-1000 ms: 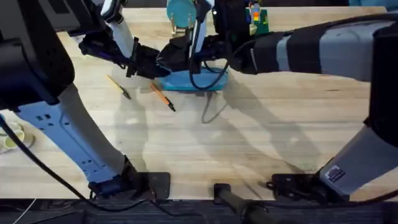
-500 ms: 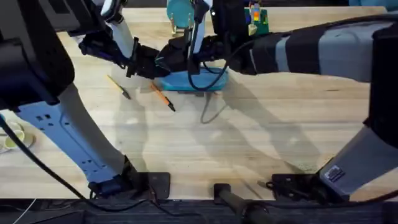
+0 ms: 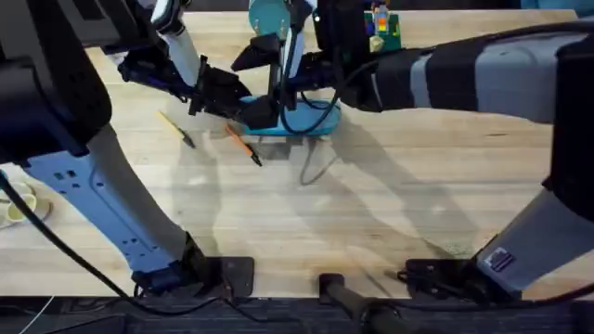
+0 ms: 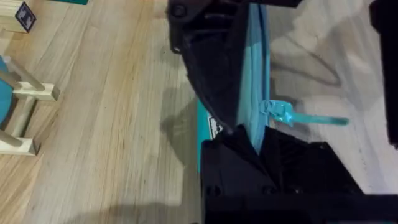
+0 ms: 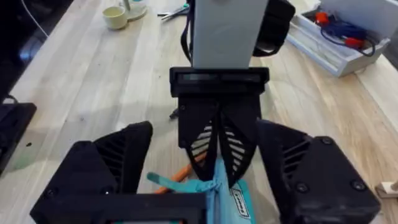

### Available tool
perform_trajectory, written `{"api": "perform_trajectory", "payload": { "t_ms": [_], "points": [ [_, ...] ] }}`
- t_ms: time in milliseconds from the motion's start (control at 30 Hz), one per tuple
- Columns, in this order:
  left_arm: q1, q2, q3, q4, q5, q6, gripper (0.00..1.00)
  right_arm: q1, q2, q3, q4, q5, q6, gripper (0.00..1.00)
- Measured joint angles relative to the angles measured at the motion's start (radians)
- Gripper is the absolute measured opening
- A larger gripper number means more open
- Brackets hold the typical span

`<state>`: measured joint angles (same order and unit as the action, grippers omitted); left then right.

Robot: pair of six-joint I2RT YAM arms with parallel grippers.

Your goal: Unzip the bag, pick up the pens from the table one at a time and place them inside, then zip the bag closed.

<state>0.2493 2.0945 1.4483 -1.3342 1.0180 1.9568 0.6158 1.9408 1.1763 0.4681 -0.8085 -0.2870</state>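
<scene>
Right wrist: left jaws pinch bag (image 5: 219, 188); right jaws wide.

Bag (image 3: 297, 119) largely hidden under both arms; orange pen (image 5: 180, 176) mostly in view.

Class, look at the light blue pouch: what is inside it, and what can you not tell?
No pen shows inside the bag. The orange pen and the tan pen lie on the table. The left gripper pinches the bag's end, and the inside is hidden.
</scene>
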Motion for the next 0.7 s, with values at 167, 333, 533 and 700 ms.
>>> {"api": "perform_trajectory", "payload": {
  "t_ms": [167,333,533,700],
  "points": [
    [0.0,0.0,0.0,0.0,0.0,0.0,0.041,-0.038,0.0,0.0,0.0,0.0,0.078,0.995],
    [0.0,0.0,0.0,0.0,0.0,0.0,0.041,-0.085,0.0,0.0,-0.001,0.0,0.136,0.995],
    [0.0,0.0,0.0,0.003,-0.001,0.003,0.641,-0.105,-0.03,0.0,-0.018,0.0,0.158,0.996],
    [0.0,0.0,0.0,0.004,-0.001,0.001,0.991,-0.122,-0.098,0.001,-0.064,-0.003,0.161,0.996]
  ]
}}
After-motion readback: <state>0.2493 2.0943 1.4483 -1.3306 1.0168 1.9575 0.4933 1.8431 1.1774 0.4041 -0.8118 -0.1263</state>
